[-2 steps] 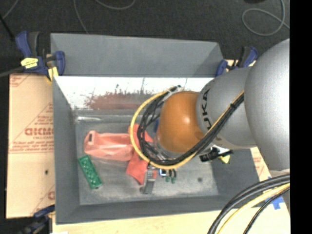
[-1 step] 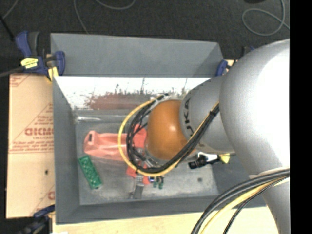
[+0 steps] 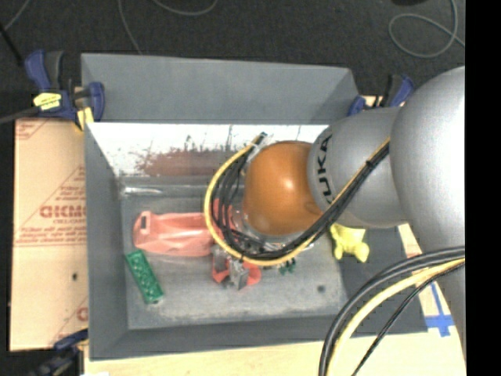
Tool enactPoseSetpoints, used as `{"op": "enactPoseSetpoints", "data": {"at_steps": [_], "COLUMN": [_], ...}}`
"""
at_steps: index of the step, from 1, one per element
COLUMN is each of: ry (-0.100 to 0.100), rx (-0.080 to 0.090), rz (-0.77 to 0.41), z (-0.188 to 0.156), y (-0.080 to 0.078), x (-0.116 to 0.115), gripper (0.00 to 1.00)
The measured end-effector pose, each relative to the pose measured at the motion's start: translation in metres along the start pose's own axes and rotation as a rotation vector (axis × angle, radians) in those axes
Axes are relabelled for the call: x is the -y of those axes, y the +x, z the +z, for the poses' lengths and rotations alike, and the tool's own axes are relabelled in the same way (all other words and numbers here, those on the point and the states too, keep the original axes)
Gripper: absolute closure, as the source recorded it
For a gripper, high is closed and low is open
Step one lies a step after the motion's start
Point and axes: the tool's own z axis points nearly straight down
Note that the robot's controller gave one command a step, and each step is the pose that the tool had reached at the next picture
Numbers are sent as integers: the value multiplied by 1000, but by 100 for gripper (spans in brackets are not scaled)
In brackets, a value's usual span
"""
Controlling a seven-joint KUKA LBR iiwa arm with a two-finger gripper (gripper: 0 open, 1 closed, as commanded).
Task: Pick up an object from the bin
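Reaching in from the right, the silver arm (image 3: pixel 423 155) hanging low over the middle of the grey metal bin (image 3: pixel 102 233), with the orange-domed wrist cover (image 3: pixel 278 186) ringed by black and yellow cables (image 3: pixel 223 210). Cannot tell, beneath that cover, whether the grasp is released or clenched. Poking out just under the cover's lower edge: a small red and grey piece (image 3: pixel 231 272), too jumbled to name, near the middle of the bin floor toward the front wall. Touching the cable loop on its left: a flat pink plastic piece (image 3: pixel 172 233) with a hole at its far end. Lying tilted at the front left, apart from the pink one: a green perforated plastic bar (image 3: pixel 145 276). Sitting on the right, against the arm: a small yellow lumpy toy (image 3: pixel 350 243). Showing just right of the red and grey piece: a tiny dark green bit (image 3: pixel 287 266).
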Motion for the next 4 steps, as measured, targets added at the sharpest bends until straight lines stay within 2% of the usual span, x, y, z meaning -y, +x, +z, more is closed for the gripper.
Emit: {"op": "enactPoseSetpoints", "data": {"at_steps": [1,2,3,4], "ry": [0,-2,-3,0], "rx": [1,-6,-11,-1], "rz": [2,3,3,5], "z": [0,-6,-29,-51], "y": [-1,2,3,0], "x": [2,0,0,1], "gripper": [100,100,100,100]}}
